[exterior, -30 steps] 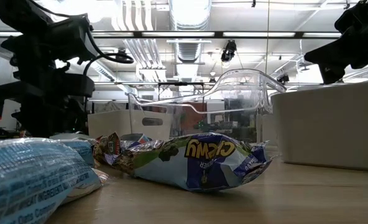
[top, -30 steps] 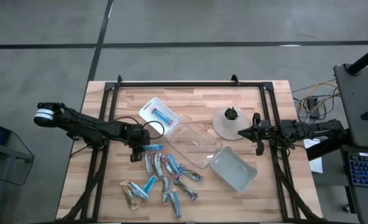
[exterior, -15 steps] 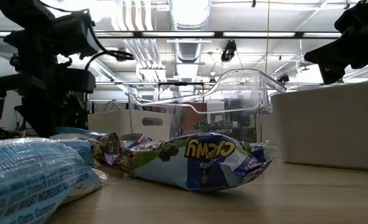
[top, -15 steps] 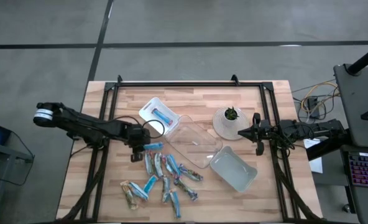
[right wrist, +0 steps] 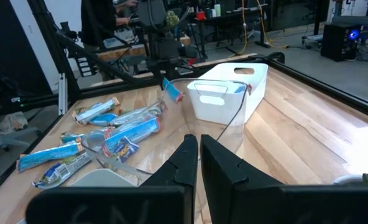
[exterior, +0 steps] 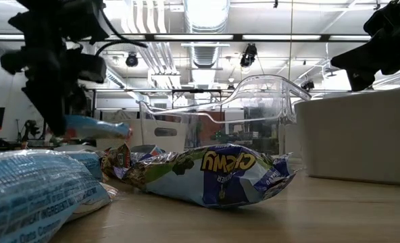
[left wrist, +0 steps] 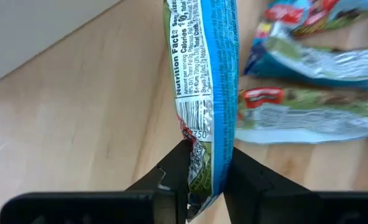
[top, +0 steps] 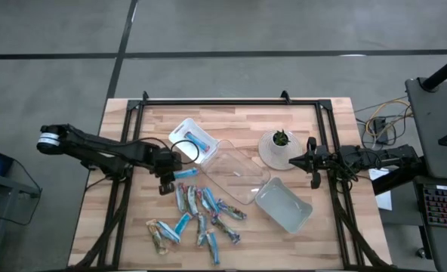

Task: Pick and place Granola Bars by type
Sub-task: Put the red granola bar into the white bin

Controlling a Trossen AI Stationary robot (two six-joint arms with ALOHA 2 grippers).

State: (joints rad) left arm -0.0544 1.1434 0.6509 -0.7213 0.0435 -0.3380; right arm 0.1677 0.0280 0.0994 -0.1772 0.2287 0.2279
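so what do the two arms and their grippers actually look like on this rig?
Both arms are dark, nearly black, built of slim jointed links with black cables looping alongside. The left arm carries a pale grey-white band at its outer joint. The left gripper and right gripper each have two matte black, wedge-shaped fingers. The right arm is all dark; no lettering is legible on either.

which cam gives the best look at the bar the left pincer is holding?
Left wrist view: the blue bar fills the frame, pinched at one end by the left pincer, label readable. High view shows a small blue sliver by the pile. Low view shows it hanging above the table. Right wrist view shows it small and distant.
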